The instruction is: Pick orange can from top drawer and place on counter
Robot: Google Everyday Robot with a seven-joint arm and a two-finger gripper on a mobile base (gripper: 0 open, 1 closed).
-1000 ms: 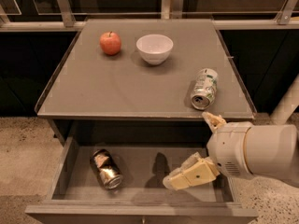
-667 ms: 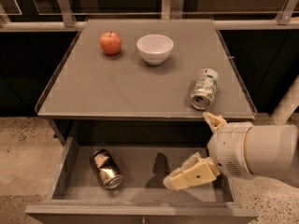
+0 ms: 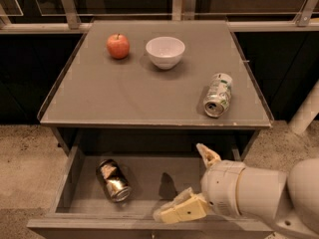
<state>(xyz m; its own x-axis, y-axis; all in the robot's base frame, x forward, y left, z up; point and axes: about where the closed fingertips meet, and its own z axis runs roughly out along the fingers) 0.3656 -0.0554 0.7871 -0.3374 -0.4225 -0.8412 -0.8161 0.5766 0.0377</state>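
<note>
top drawer: pulled open under the counter. orange can: on its side, left part of drawer floor. apple: counter, back left. bowl: white, near apple's right. gripper: over drawer's right part, fingers spread, grasping nothing, apart from orange can. green can: on its side, counter's right.

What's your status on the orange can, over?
Open gripper low over right side of pulled-out top drawer. Drawer left: orange can on its side, not gripped. Nothing between them.
</note>
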